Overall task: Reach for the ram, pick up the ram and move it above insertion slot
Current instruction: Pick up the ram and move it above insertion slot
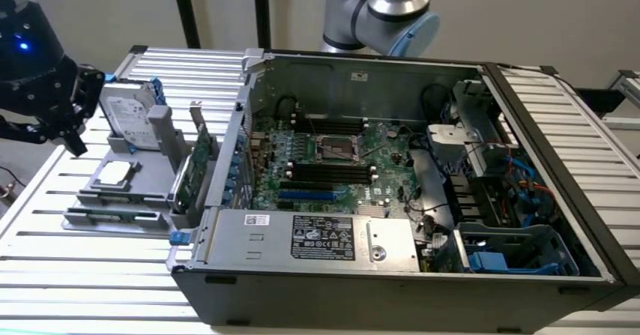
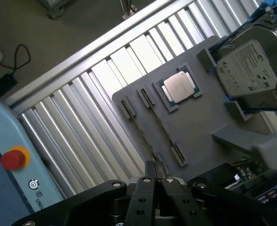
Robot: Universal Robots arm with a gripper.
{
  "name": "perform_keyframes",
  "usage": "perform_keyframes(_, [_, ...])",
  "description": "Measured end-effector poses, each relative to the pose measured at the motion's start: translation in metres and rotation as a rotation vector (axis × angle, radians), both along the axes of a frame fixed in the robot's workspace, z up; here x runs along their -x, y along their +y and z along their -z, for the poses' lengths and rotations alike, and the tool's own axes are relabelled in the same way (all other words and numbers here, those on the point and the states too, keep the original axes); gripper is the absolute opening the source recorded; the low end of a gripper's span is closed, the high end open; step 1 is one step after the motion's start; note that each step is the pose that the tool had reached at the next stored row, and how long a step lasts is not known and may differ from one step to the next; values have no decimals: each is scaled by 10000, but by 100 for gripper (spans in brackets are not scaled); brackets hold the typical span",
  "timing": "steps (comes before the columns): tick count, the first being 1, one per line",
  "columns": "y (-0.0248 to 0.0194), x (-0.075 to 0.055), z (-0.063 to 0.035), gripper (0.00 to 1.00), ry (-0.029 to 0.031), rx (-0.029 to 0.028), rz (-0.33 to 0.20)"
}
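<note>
1 arm on this rig, so nothing to weigh about which side reaches. The gripper point(image 1: 75, 146) hangs over the exterior view's left end of the gray parts tray point(image 1: 85, 200), just beside the upright hard drive point(image 1: 130, 114) and touching nothing. The claw is pressed together and empty. In the wrist view the 2 fingers point(image 2: 143, 193) meet with no gap.

The ram point(image 1: 112, 215) sits untouched in a narrow holder along the tray's front edge. It is on the far side of the CPU point(image 1: 115, 171) from the hard drive.

Key relation:
- **Direction:** from the claw, the ram lies lower and toward the front of the tray, a little to the exterior view's right.
- **Long axis:** it runs along that front edge, roughly across the exterior view.
- **Wrist view:** 2 thin holder lines run on a diagonal, and the clip point(image 2: 177, 153) at one end sits just beyond the fingertips. I can't tell from that view which of the 2 lines carries the stick.
- **Alignment:** my read is that the claw is not squared to the stick's axis, and it is near one end rather than over the middle.

The black memory slots point(image 1: 330, 171) are on the board inside the open case point(image 1: 400, 290), well apart to the exterior view's right. The tall expansion card point(image 1: 200, 159) stands on the tray, at the end next to the case.
</note>
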State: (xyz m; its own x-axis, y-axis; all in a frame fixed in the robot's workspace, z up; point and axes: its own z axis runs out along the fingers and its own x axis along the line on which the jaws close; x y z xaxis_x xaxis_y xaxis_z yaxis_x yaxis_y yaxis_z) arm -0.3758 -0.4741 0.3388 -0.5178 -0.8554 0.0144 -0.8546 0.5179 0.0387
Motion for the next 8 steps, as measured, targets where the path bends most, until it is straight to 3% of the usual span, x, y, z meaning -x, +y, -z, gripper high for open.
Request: perform_keyframes(8, [0,0,6,10,0,0,-1449])
